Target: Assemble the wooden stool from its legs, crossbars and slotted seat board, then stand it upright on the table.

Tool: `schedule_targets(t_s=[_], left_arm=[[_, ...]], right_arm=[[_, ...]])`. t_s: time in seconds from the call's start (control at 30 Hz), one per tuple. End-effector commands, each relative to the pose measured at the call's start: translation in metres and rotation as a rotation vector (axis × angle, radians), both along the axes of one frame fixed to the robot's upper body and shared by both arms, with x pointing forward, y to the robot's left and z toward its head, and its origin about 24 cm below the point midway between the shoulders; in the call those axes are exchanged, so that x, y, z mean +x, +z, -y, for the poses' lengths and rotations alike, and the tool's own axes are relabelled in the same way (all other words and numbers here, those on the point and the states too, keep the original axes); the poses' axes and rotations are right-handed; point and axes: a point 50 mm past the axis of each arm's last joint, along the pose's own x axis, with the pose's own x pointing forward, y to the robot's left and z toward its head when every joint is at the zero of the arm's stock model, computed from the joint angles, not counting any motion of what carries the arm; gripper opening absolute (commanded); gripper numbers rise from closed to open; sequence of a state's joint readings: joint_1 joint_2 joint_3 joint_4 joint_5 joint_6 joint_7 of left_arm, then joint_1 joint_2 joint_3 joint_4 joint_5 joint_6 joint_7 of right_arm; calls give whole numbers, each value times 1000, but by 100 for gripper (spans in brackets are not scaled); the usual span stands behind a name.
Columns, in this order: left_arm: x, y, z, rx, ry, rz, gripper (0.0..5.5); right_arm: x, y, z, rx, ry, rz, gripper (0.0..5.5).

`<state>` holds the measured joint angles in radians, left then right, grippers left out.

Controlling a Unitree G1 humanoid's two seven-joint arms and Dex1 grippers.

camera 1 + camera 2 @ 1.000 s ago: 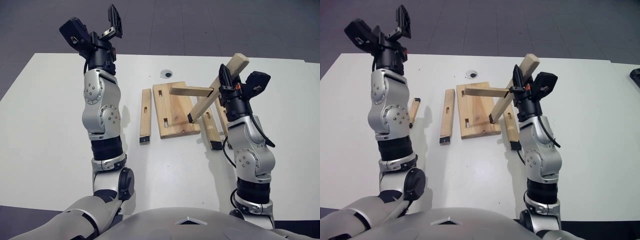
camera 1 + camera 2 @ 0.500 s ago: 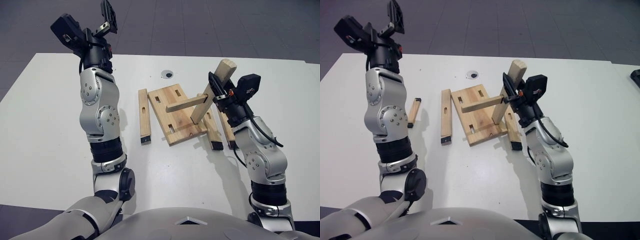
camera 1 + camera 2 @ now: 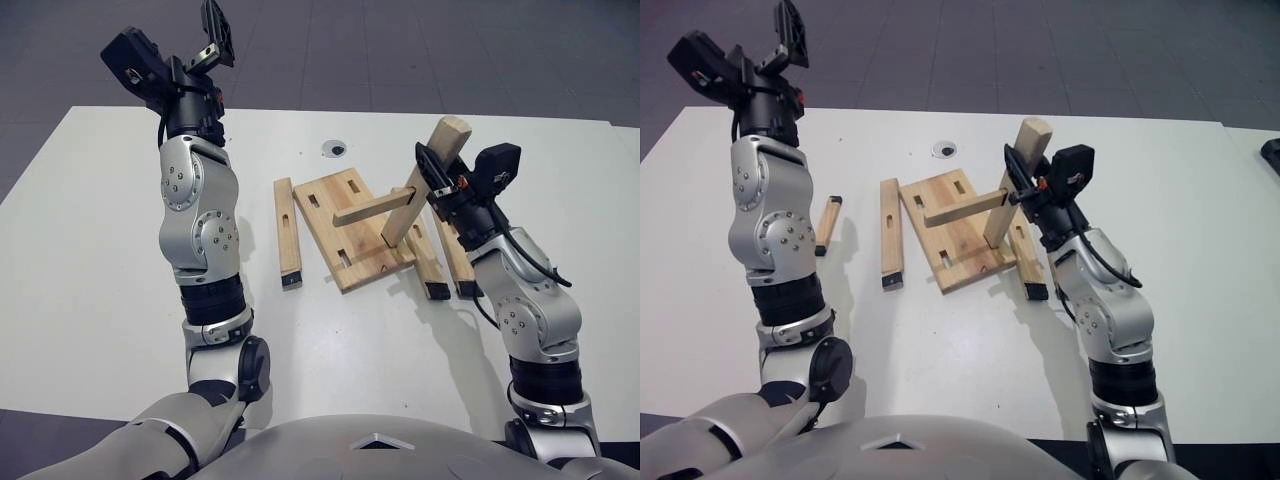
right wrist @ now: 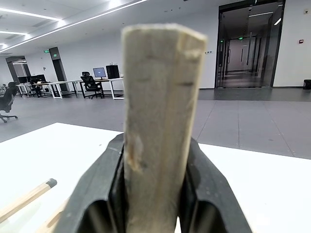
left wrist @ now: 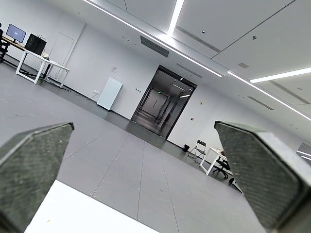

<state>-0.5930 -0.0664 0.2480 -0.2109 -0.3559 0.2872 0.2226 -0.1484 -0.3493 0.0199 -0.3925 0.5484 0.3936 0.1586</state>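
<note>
One second has been enough to turn the seat board point(image 3: 350, 250). It lay roughly square to the tabletop point(image 3: 100, 220) and now sits skewed, its near end swung toward the robot's right. Over the same second the leg point(image 3: 441, 148) in the right jaws went from a steep lean, with its foot held off the wood, to nearly upright. Its foot now rests on the board close to the right-hand edge. The crossbar point(image 3: 370, 208) fixed to that leg reaches out over the board toward the robot's left. In the last half second almost nothing has moved.

The right jaws are pinching the leg a little below its top, one on each flat side. The left jaws are spread wide with nothing between them, raised high over the far left of the tabletop.

One slotted leg point(image 3: 288, 232) lies just left of the board, and two more legs point(image 3: 440, 258) lie side by side at its right. A short bar point(image 3: 826, 225) lies beside the left arm.

My reading is that the leg's foot dragged the board round and did not drop into a slot. I cannot see whether it has seated. If not, the slot has to be lined up again, and the idle left arm could steady the board.
</note>
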Motion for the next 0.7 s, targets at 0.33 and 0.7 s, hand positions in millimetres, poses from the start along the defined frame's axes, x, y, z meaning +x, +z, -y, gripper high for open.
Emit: schedule_targets(t_s=[0.33, 0.7], left_arm=[[6, 10, 5, 5, -26, 21, 540], [8, 3, 11, 28, -56, 1, 540]], right_arm=[[6, -35, 0, -80, -81, -286, 248], [5, 103, 26, 160, 18, 268, 426]])
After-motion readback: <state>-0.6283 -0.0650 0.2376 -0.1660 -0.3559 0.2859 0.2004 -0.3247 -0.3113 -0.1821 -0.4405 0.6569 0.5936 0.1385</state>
